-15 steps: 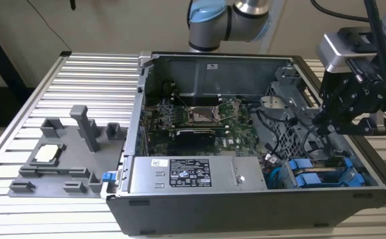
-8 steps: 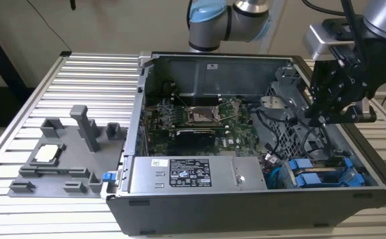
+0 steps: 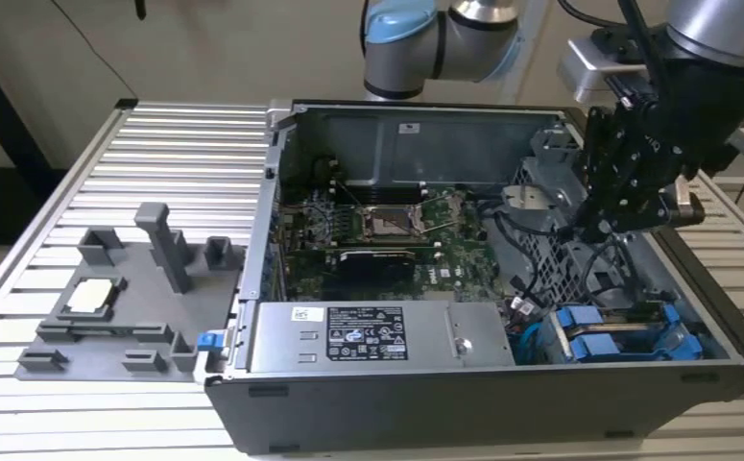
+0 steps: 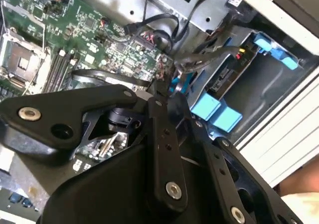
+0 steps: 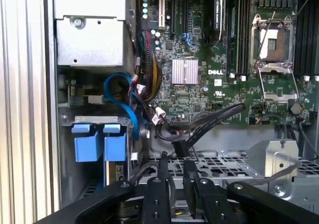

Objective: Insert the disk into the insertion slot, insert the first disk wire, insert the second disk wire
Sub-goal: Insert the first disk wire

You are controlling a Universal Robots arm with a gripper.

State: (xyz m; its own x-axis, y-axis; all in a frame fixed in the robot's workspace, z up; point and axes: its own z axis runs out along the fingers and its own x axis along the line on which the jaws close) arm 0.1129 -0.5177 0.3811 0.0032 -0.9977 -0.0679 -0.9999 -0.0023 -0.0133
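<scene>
My gripper (image 3: 598,233) hangs inside the open case, over the perforated cage at the exterior view's right. Its fingers (image 5: 163,171) stand part open, near a flat black wire (image 5: 209,119) that runs off toward the motherboard. The same wire (image 4: 199,59) shows at the fingertips in the second wrist view. Two blue carrier fronts (image 3: 589,336) sit side by side in the insertion slot (image 3: 685,336), the grey bay at the case's front corner. I cannot tell which one holds the disk. The bay (image 5: 94,119) lies a short way from the fingertips.
A big grey box with a white label (image 3: 365,336) fills the case's front. The motherboard (image 3: 372,226) lies in the middle. Loose cables, one of them blue (image 5: 119,84), crowd the space by the bay. A grey fixture (image 3: 115,298) stands on the slatted table (image 3: 180,144) at the exterior view's left.
</scene>
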